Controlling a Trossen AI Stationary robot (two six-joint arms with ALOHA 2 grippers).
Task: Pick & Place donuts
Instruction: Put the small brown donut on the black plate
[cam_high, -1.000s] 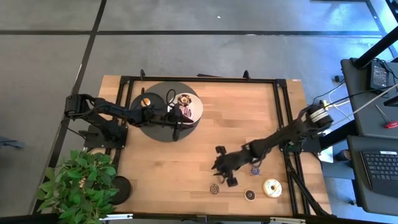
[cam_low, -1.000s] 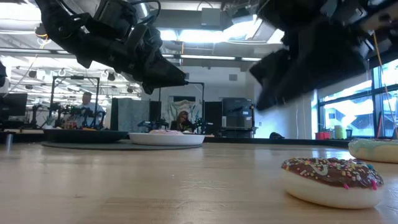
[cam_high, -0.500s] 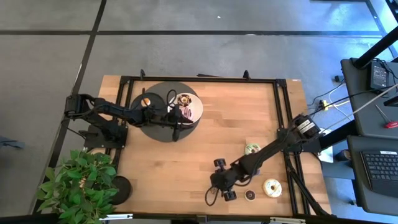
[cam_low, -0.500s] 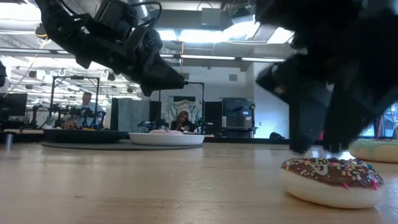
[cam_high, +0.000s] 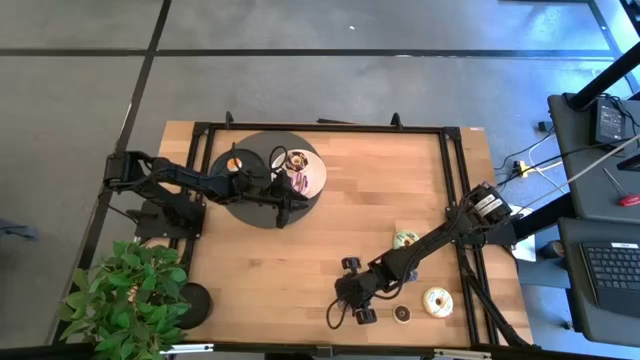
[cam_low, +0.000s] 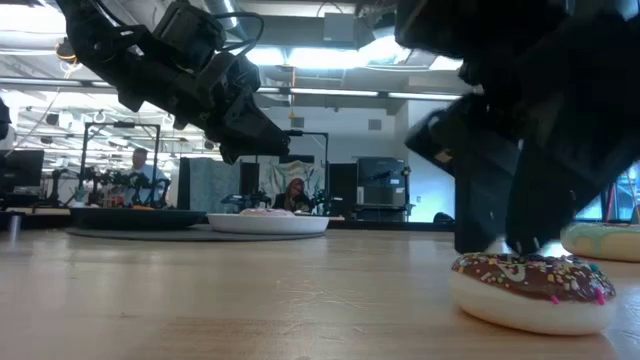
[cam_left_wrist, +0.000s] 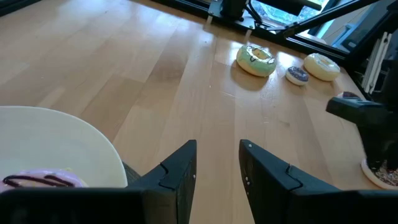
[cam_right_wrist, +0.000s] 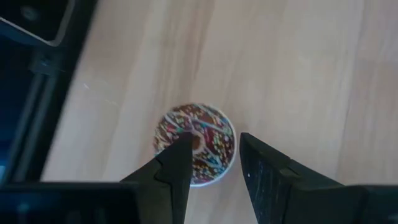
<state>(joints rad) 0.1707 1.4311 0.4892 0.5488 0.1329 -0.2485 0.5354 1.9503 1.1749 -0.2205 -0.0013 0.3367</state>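
Wooden slats of the worktop (cam_high: 370, 200) fill the middle of the overhead view. At far left a white plate (cam_high: 312, 180) sits on a black disc (cam_high: 225, 195); it already carries two donuts, a chocolate one (cam_high: 296, 160) and a purple one (cam_high: 303, 180), while an orange donut (cam_high: 235, 163) lies on the disc. The left hand (cam_high: 290, 197) hovers at the plate's near edge. At near right the right hand (cam_high: 345, 301) reaches down, with a chocolate donut (cam_high: 402, 314), a cream-yellow donut (cam_high: 437, 300) and a green donut (cam_high: 405, 240) lying loose around it.

At worktop level, a sprinkled chocolate donut (cam_low: 530, 290) rests under the dark right hand (cam_low: 505, 215).

Past the left wrist, its fingers (cam_left_wrist: 180, 174) stand slightly apart, holding nothing.

Past the right wrist, the fingers (cam_right_wrist: 177, 165) are spread either side of that sprinkled donut (cam_right_wrist: 196, 149), not yet closed on it.

Judging by this, roughly half the donuts remain to be moved.
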